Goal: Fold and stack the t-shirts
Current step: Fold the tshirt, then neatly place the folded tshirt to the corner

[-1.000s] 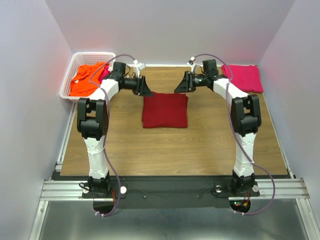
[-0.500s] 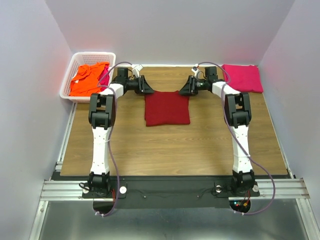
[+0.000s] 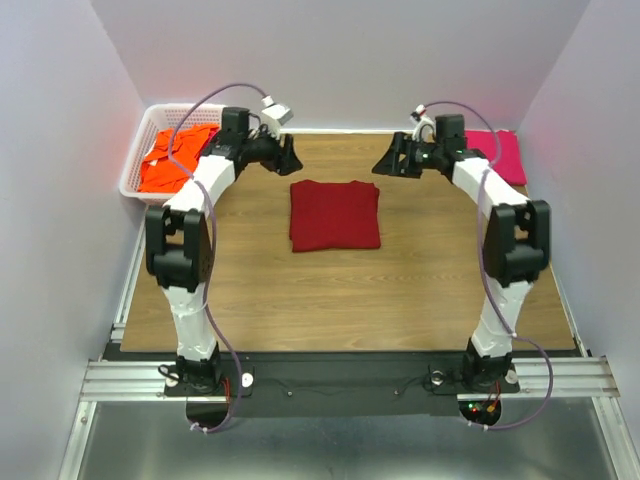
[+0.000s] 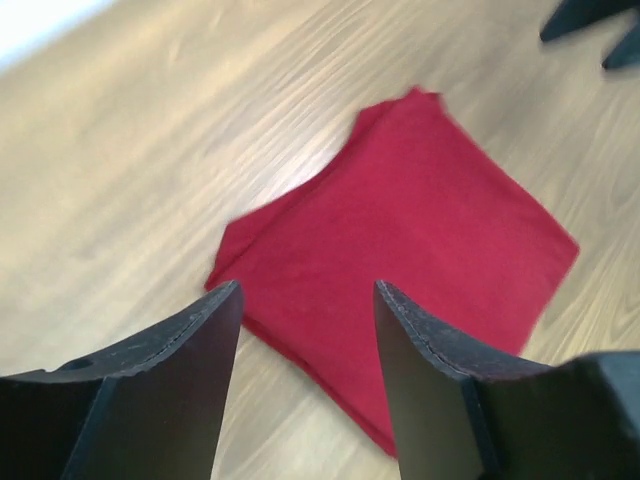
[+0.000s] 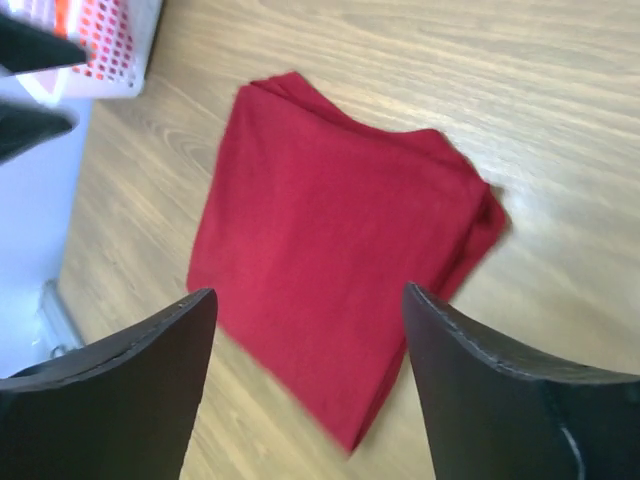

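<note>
Lying flat near the middle of the table (image 3: 330, 300), the dark red t-shirt (image 3: 335, 214) is folded into a neat square with nothing on top of it. Left gripper (image 3: 290, 157) hangs above the wood just beyond the shirt's far left corner, not touching the cloth, jaws spread apart with nothing between them. In the left wrist view both fingers (image 4: 170, 380) point down toward the shirt, with a clear gap between them and the cloth flat on the wood below. Right gripper (image 3: 385, 165) hangs beyond the far right corner, also off the cloth, jaws wide and empty. The right wrist view shows most of the folded square between its two fingers (image 5: 480, 390), layered edges visible at one corner. The grippers face each other across the far edge of the shirt, well apart. White lattice basket (image 3: 190, 108) sits at the far left corner of the table with the orange t-shirt (image 3: 170, 162) crumpled inside. Magenta-pink t-shirt (image 3: 505, 150) lies folded at the far right corner, partly covered by the right arm
</note>
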{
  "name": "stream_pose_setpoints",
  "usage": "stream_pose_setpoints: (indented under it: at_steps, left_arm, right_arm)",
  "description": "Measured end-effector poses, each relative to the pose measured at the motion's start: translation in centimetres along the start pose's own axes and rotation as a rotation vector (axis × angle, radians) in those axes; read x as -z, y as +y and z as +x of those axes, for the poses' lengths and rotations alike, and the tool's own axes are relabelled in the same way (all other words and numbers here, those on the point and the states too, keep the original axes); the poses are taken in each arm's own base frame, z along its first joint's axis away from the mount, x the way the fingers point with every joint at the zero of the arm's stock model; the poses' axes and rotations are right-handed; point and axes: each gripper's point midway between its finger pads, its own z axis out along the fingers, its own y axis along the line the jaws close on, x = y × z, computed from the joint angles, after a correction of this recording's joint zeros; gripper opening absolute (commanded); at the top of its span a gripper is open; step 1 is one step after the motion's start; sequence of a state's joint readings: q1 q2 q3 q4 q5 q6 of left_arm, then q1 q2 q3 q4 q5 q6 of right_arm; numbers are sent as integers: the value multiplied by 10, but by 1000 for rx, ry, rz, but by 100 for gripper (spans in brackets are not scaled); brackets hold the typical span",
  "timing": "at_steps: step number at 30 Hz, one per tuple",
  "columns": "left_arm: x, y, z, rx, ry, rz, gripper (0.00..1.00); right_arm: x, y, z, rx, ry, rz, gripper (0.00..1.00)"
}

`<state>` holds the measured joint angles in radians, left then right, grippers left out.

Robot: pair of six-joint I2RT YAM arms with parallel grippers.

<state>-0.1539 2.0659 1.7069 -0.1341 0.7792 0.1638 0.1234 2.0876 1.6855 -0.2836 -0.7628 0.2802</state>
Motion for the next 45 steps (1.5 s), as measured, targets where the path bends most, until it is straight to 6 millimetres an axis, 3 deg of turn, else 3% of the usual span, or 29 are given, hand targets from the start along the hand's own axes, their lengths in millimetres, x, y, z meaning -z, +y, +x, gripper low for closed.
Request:
stream_pose_setpoints:
  at_steps: [1,3,5,6,8,10,14,18,28,33,36,37,40,43,45]
  left_arm:
    - [9,-12,-9,-80,-8,-15,66]
    - [18,-58,-32,-290,-32,-13,67]
    - [17,-94,-38,-422,-38,5,68]
    - [10,-120,-35,-504,-31,32,68]
    - [-5,-146,-19,-605,2,66,69]
    - [-27,-173,17,-687,73,119,69]
    - [-53,-185,80,-764,221,158,69]
    - [-73,-192,111,-827,295,168,69]
    - [-95,-219,141,-962,333,243,64]
    - [-108,-220,161,-995,361,273,59]
    - [-114,-220,171,-1000,372,289,50]
    - [-116,-221,170,-1004,367,288,41]
    - [-121,-220,171,-1005,358,283,28]
    - [-128,-221,167,-986,338,272,3]
    - [-131,-221,165,-967,332,268,0]
  right_arm:
    - [12,9,-3,16,-23,19,86]
    - [40,24,-6,45,-78,62,89]
    - [58,30,4,45,-102,104,91]
    - [61,29,8,36,-105,120,92]
    - [64,19,25,-8,-96,171,93]
    - [62,1,49,-81,-68,233,93]
    - [62,-23,87,-185,-15,320,93]
    - [64,-35,111,-276,2,372,93]
    - [62,-44,132,-487,15,390,88]
    - [54,-51,146,-565,37,390,86]
    - [52,-49,149,-598,36,377,85]
    - [51,-48,149,-610,32,369,85]
    - [50,-47,150,-629,25,352,85]
    - [47,-45,151,-646,15,331,85]
    - [46,-44,150,-653,2,315,84]
